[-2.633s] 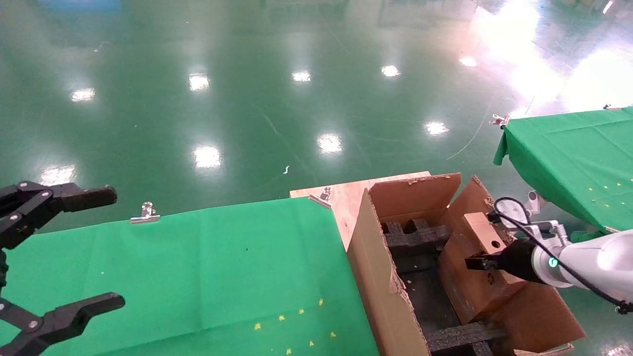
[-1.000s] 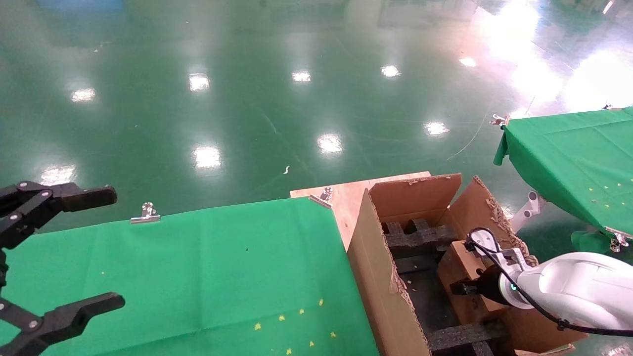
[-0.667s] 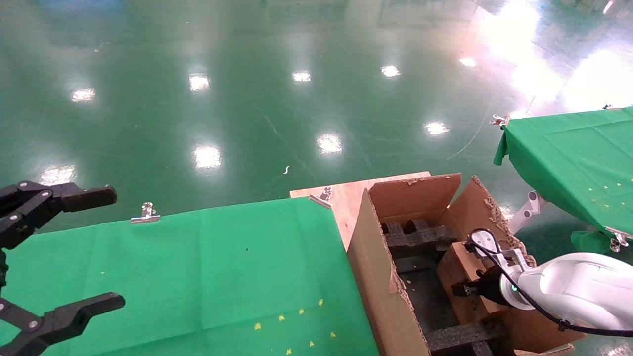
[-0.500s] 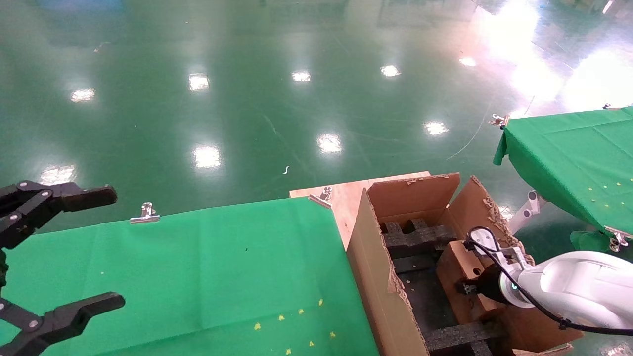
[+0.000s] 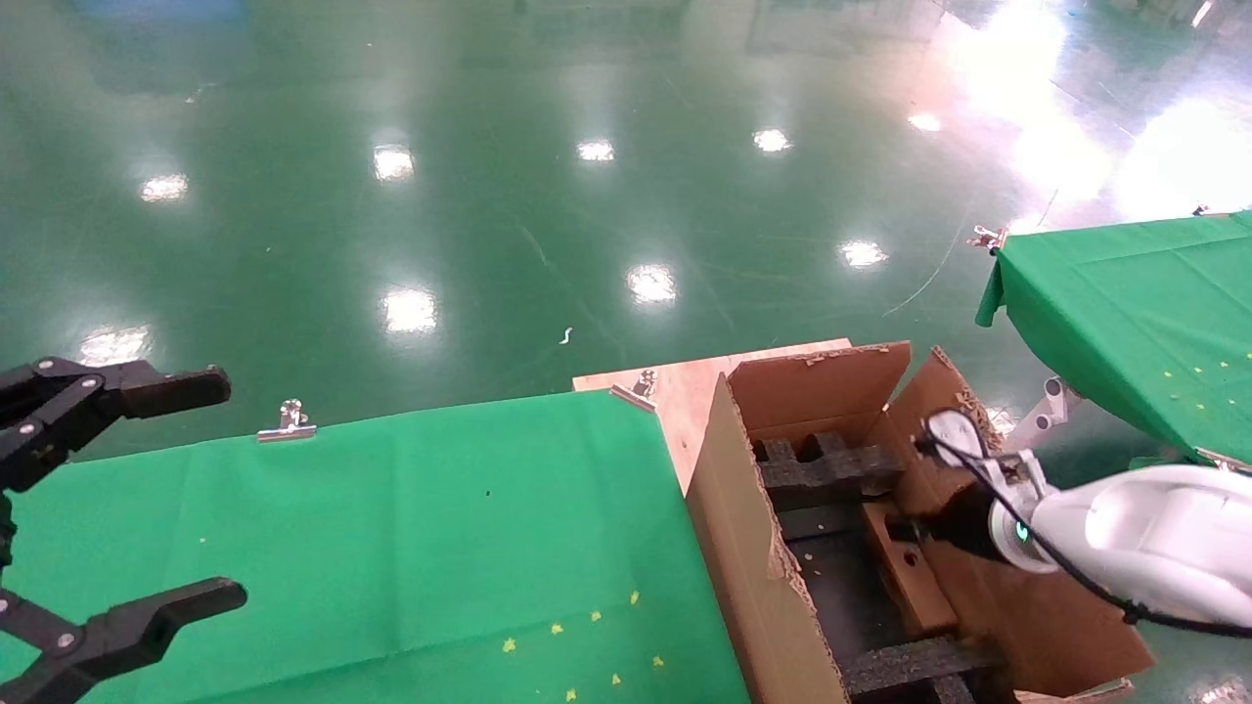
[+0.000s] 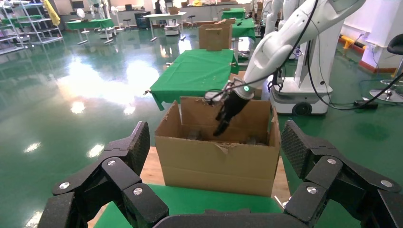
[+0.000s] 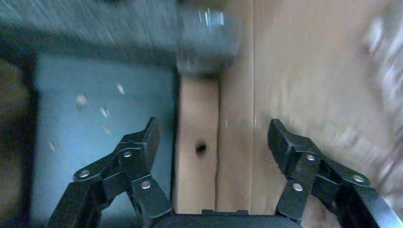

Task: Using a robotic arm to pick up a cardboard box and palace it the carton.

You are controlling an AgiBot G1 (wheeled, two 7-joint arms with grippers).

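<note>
The slim cardboard box stands on its edge inside the carton, against the carton's right wall, its narrow side with the round hole facing up. My right gripper, on the white arm with the green ring light, is open just above it. In the right wrist view the box lies between the spread fingers of the right gripper, untouched. My left gripper is open and empty at the far left, over the green table. The left wrist view shows the carton and the right gripper reaching into it.
Black foam blocks sit at the carton's far and near ends. The carton stands on a wooden board beside the green-clothed table. A second green table is at the right. A metal clip holds the cloth's far edge.
My right gripper lowered the box into the carton and let it go. The box settled deeper, upright against the right wall. The left arm has not moved.
</note>
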